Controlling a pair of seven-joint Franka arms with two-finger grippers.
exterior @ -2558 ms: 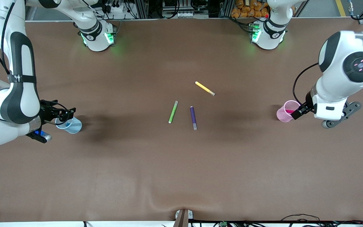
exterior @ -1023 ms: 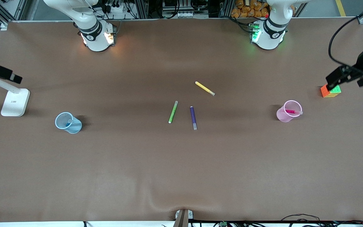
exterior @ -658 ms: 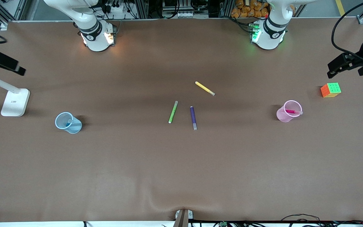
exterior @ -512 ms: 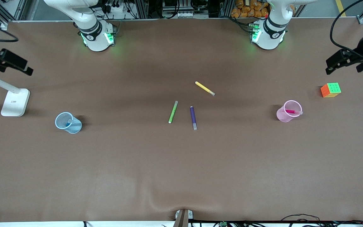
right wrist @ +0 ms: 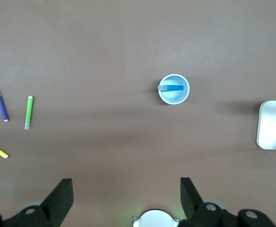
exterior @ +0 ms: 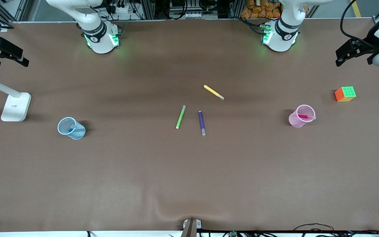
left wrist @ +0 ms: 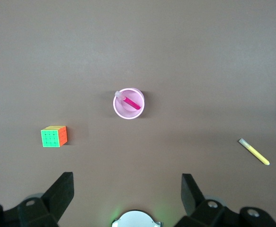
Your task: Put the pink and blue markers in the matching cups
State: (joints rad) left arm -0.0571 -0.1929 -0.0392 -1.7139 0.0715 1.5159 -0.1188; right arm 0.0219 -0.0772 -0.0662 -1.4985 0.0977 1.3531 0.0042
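The pale pink cup (exterior: pixel 296 121) stands toward the left arm's end of the table, and the pink marker (exterior: pixel 304 116) leans inside it. In the left wrist view the pink cup (left wrist: pixel 129 111) and pink marker (left wrist: pixel 132 102) show from above. The light blue cup (exterior: pixel 72 131) stands toward the right arm's end and holds the blue marker (exterior: pixel 72 129); the right wrist view shows that blue cup (right wrist: pixel 173 98) and blue marker (right wrist: pixel 172 88). My left gripper (exterior: pixel 352 57) (left wrist: pixel 127 182) hangs open and empty, high over its end of the table. My right gripper (exterior: pixel 8 59) (right wrist: pixel 126 185) is likewise open and empty, high over its own end.
A lime-green marker (exterior: pixel 180 117), a purple marker (exterior: pixel 201 122) and a yellow marker (exterior: pixel 214 92) lie at mid-table. A colourful cube (exterior: pixel 345 94) sits near the pink cup. A white lamp base (exterior: pixel 15 106) stands near the blue cup.
Both grippers have lifted away from the cups and drawn back toward the table's ends. The markers stay in their cups; nothing on the table has shifted.
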